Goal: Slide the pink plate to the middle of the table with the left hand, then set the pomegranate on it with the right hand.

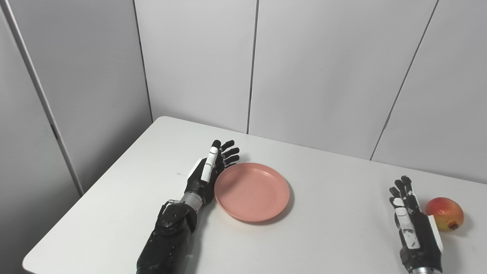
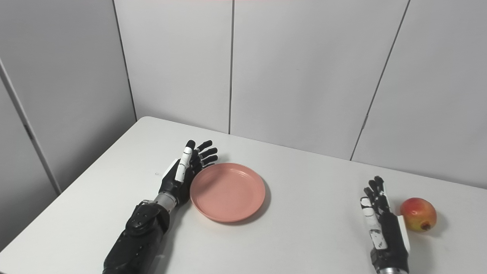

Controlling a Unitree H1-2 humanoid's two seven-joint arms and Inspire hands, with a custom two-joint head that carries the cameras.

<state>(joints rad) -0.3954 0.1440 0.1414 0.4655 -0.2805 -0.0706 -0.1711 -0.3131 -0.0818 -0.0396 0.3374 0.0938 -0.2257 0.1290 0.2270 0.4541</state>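
The work surface is a plain white table [image 1: 323, 236] with rounded corners, standing against grey wall panels [image 1: 323, 68] divided by thin dark vertical seams. The pink plate [image 1: 252, 191] lies flat and upright on the table, holding nothing, somewhat left of the table's centre as seen from the head cameras. The left hand [image 1: 207, 173] stands on edge against the plate's left rim, palm facing the plate, fingers extended and a little apart, their tips curling round the plate's far-left edge; the hand appears to touch the rim but grips nothing. Its black forearm [image 1: 169, 236] runs from the plate's near-left side down to the bottom edge of the view. The pomegranate [image 1: 444, 213], red with a yellowish patch and its dark calyx turned toward the near side, rests on the table well to the right of the plate, near the right edge of the view. The right hand [image 1: 412, 220] stands between the plate and the pomegranate, much closer to the fruit, just beside its left side, with its back toward the fruit. Its fingers point away from the robot, straight and apart, holding nothing. Whether this hand touches the pomegranate cannot be determined from either view.
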